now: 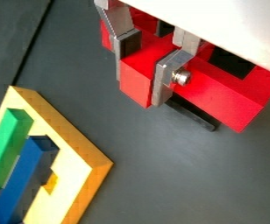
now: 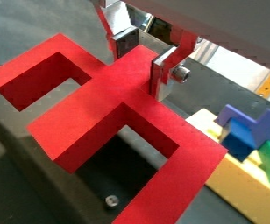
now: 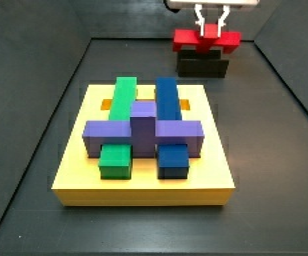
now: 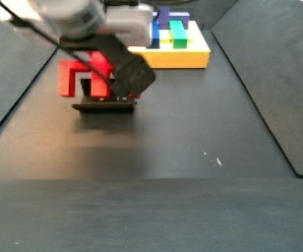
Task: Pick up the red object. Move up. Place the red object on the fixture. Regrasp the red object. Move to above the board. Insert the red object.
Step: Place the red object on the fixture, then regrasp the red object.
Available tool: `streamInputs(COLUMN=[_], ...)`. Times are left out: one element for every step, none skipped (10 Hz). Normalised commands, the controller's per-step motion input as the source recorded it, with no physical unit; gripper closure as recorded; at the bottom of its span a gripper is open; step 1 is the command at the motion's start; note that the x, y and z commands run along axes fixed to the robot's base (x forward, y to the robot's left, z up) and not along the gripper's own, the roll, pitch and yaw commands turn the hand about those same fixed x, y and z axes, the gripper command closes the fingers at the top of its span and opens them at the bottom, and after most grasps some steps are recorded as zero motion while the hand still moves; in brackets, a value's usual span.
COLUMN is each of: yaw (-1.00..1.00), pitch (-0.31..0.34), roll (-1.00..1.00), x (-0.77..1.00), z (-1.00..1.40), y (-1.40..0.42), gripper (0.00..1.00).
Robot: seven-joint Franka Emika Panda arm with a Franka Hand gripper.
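The red object (image 1: 237, 92) is held just above the dark fixture (image 3: 204, 64) at the far end of the floor, its bar and legs spread over the holder in a wrist view (image 2: 96, 105). My gripper (image 1: 147, 61) stands over it with the silver fingers on either side of the central stem, pads against the red sides. A side view shows the gripper (image 3: 209, 28) closed at a slant on the red object (image 3: 188, 39). The yellow board (image 3: 143, 180) lies apart from the fixture, nearer the front in that view.
The board carries a purple cross block (image 3: 143, 130), green (image 3: 121, 95) and blue (image 3: 166, 95) bars. Its yellow rim shows in both wrist views (image 1: 85, 144) (image 2: 237, 184). Raised dark walls edge the floor (image 3: 297, 110).
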Motion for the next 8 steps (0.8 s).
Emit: streamInputs(yaw=[0.0,0.01,0.0,0.0,0.0,0.0,0.28,0.29], pitch=[-0.009,-0.131,-0.089,0.009,0.0,0.0,0.02,0.123], roll=[-0.22,-0.36,-0.25,0.0,0.0,0.0,0.83,1.0], x=[0.0,0.0,-0.01,0.01,0.0,0.0,0.0,0.0], z=[-0.38,-0.32,-0.16,0.0,0.0,0.0,0.51,0.37], y=[0.0,0.0,0.0,0.0,0.0,0.0,-0.37,-0.19], gripper=[1.0,1.0,1.0,1.0,1.0,0.0,0.0,0.0])
